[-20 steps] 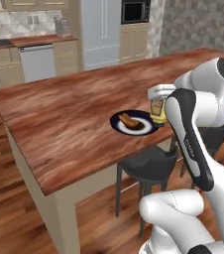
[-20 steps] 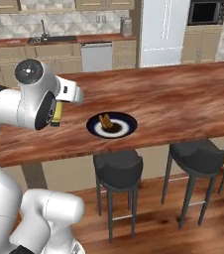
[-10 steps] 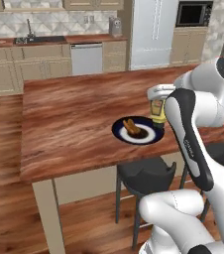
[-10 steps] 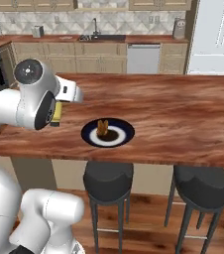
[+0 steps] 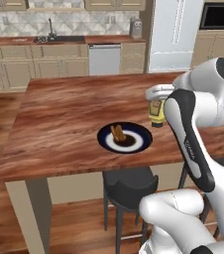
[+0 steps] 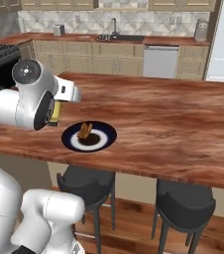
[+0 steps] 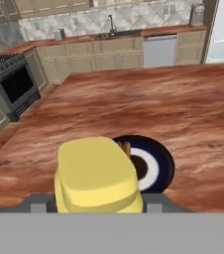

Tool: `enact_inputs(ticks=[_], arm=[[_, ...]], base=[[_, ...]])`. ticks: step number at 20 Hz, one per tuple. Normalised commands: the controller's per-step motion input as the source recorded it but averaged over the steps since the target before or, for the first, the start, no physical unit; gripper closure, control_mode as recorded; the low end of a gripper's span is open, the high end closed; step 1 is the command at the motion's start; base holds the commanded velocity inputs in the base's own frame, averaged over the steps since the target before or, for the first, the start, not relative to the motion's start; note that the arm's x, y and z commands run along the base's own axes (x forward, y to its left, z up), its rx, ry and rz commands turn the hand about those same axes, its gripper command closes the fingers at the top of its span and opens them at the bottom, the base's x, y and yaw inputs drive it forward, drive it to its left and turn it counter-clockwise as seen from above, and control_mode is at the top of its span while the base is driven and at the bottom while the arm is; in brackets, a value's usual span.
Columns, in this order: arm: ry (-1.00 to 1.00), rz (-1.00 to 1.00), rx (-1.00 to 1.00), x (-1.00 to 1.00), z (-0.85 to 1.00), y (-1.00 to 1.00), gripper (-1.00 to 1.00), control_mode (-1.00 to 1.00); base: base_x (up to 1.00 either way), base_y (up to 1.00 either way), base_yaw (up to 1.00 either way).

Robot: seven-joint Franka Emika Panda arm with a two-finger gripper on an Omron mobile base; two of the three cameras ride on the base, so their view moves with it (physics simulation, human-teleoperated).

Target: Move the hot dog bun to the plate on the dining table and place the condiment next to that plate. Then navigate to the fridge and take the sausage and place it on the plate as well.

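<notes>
The worktop [image 5: 64, 114] carries the plate [image 5: 134, 145] near its front edge, within the arm's reach from the stool side. The bun [image 5: 117, 133] already lies on the plate, toward 10 o'clock of its middle, so that step looks done. The claw [image 5: 157, 95] grips the yellow condiment [image 5: 156, 111] from above and holds it upright over the wood at the plate's 2 o'clock, apart from the rim, likely so it can go straight down beside the plate.
</notes>
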Motion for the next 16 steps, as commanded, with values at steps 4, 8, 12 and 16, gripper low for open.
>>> enact_inputs(ticks=[4, 8, 12, 16], arm=[[0.0, 0.0, 0.0, 0.0, 0.0, 0.0, 1.0, 1.0], [0.01, 0.0, 0.05, 0.4, -0.14, -0.24, 1.0, -1.0], [0.0, 0.0, 0.09, 0.54, -0.39, -0.9, 1.0, -1.0], [-0.05, 0.0, 0.06, 0.51, -0.52, -0.97, 1.0, -1.0]], base=[[0.6, -0.13, 0.0], [0.17, -0.03, 0.0], [0.0, 0.0, 0.0], [0.0, 0.0, 0.0]])
